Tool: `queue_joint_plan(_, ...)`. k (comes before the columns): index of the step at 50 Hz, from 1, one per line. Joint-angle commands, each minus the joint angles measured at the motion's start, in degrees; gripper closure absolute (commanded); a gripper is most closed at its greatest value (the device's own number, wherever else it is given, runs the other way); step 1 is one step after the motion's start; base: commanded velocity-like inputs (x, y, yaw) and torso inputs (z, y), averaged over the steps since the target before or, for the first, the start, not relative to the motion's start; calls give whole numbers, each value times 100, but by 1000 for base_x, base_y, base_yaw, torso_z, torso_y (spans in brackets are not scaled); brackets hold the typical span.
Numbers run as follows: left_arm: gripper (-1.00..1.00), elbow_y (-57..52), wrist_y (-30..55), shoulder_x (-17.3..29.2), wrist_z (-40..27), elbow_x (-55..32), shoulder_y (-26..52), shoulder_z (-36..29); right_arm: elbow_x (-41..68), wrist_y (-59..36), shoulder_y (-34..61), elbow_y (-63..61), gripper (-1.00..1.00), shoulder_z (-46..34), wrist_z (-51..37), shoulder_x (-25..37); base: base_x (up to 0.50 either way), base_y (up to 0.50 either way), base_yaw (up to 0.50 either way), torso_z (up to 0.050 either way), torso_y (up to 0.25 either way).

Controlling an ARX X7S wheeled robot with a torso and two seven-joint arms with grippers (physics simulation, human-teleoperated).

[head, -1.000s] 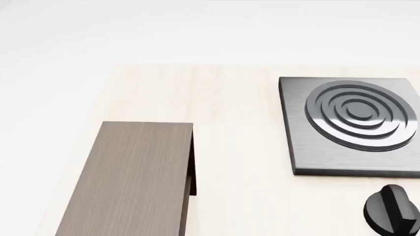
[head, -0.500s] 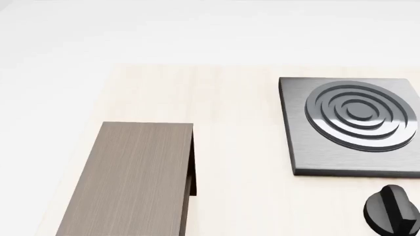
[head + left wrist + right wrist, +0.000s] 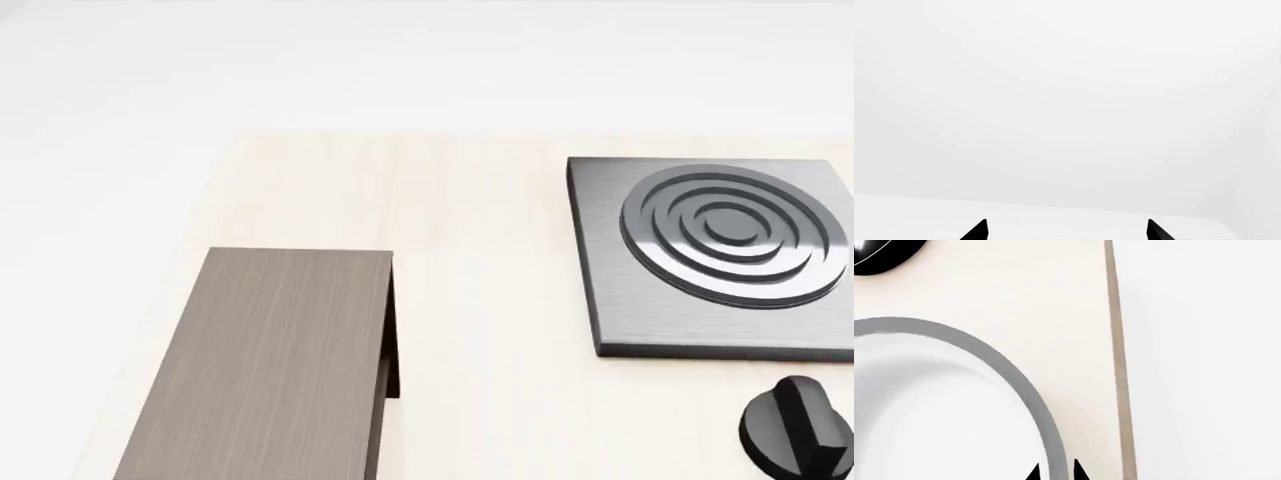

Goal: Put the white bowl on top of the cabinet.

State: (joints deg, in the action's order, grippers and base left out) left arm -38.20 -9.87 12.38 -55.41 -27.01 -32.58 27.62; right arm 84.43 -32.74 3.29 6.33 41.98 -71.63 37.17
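Right wrist view: the right gripper (image 3: 1053, 471) straddles the white bowl (image 3: 934, 405) rim, fingertips close on either side, gripping it on the pale table (image 3: 1054, 300). Left gripper (image 3: 1066, 230) is spread wide, holding nothing. Head view: the cabinet (image 3: 267, 360) lies nearest, stove plate (image 3: 721, 250) farther right.

the long rectangular cabinet (image 3: 274, 365) has a grey-brown wood-grain top and dark sides. the flat tabletop (image 3: 481, 300) is pale cream with faint grain. the square brushed-metal stove plate (image 3: 714, 255) is dark grey, patterned with concentric silvery rings. the round knob (image 3: 797, 428) is glossy black. the deep glossy bowl (image 3: 941, 410) is white, its rim shaded grey. a black rounded object (image 3: 884, 255), perhaps a pan, shows partly.
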Motion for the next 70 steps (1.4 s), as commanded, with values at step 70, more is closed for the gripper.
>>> queue_joint_plan(70,-100,82,-67,11,32,-81,14,-29,2323,2790,-77,-2942,100,-1183,-1813,2506,0,0,0,0,0)
